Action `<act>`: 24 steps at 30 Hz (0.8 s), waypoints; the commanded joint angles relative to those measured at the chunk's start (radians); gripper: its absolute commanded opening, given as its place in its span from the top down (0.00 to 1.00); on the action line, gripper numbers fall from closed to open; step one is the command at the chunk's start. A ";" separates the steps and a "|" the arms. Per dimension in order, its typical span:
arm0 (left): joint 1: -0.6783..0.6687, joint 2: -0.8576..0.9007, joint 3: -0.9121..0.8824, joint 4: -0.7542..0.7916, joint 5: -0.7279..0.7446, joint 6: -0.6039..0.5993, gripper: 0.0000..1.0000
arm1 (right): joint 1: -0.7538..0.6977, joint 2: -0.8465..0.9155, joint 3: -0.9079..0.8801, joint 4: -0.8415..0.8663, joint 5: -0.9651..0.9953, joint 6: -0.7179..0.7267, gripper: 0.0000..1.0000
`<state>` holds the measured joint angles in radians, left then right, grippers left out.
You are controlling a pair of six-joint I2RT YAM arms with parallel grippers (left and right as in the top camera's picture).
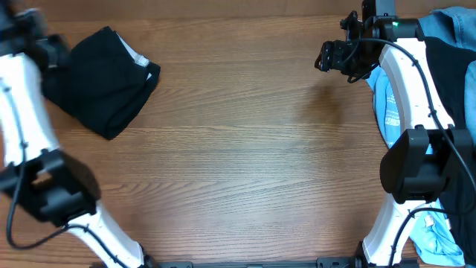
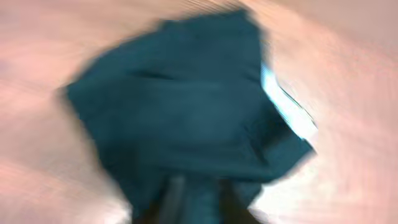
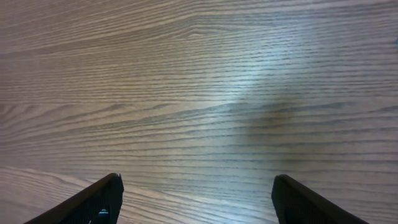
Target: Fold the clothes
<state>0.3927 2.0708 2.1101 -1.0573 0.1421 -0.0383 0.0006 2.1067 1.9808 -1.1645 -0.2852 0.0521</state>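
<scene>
Table [image 1: 245, 156] brown, wood-grained; black garment [image 1: 100, 85], white label [image 1: 136, 57]; light blue garment [image 1: 385, 104]; denim-blue garment [image 1: 446, 22].

Garment [image 1: 104, 78] at table's [image 1: 238, 164] far-left corner; pile of clothes [image 1: 450, 71] along right edge.

Bright even light; left wrist view heavily motion-blurred; pale glare, soft shadow on table [image 3: 186, 62].

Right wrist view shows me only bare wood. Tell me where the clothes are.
Observer: A black garment lies bunched at the far left of the table.
Operator: Describe my right side.
Observer: A pile of light blue, black and denim clothes lies at the right edge, beside the right gripper.
Operator: Report the left arm.
Observer: The left gripper is at the black garment's left edge; its wrist view is too blurred to show the jaws.
</scene>
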 commanded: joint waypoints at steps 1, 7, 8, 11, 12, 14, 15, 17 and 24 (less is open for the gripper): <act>-0.185 0.097 -0.005 -0.020 0.004 0.323 0.92 | -0.002 -0.032 0.023 -0.012 -0.016 0.008 0.19; -0.407 0.224 -0.005 -0.035 -0.110 0.536 0.96 | -0.002 -0.032 0.023 -0.016 -0.031 0.008 0.19; -0.425 0.252 -0.005 -0.036 -0.130 0.549 0.96 | -0.002 -0.032 0.023 -0.016 -0.030 0.007 0.19; -0.433 0.307 -0.005 -0.038 -0.132 0.559 0.96 | -0.002 -0.032 0.023 -0.016 -0.030 0.007 0.19; -0.432 0.323 -0.005 -0.039 -0.146 0.560 0.96 | -0.002 -0.032 0.023 -0.016 -0.030 0.007 0.19; -0.431 0.352 -0.005 -0.042 -0.243 0.568 0.96 | -0.002 -0.032 0.023 -0.016 -0.030 0.007 0.19; -0.431 0.357 -0.005 -0.042 -0.277 0.566 0.96 | -0.002 -0.032 0.023 -0.016 -0.030 0.007 0.19; -0.430 0.364 -0.005 -0.043 -0.310 0.566 0.96 | -0.002 -0.032 0.023 -0.014 -0.030 0.007 0.19; -0.365 0.364 -0.005 -0.006 -0.299 0.513 0.96 | -0.002 -0.032 0.023 -0.016 -0.029 0.007 0.19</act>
<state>-0.0257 2.4283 2.1044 -1.0801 -0.1528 0.5076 0.0006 2.1067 1.9808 -1.1824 -0.3077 0.0525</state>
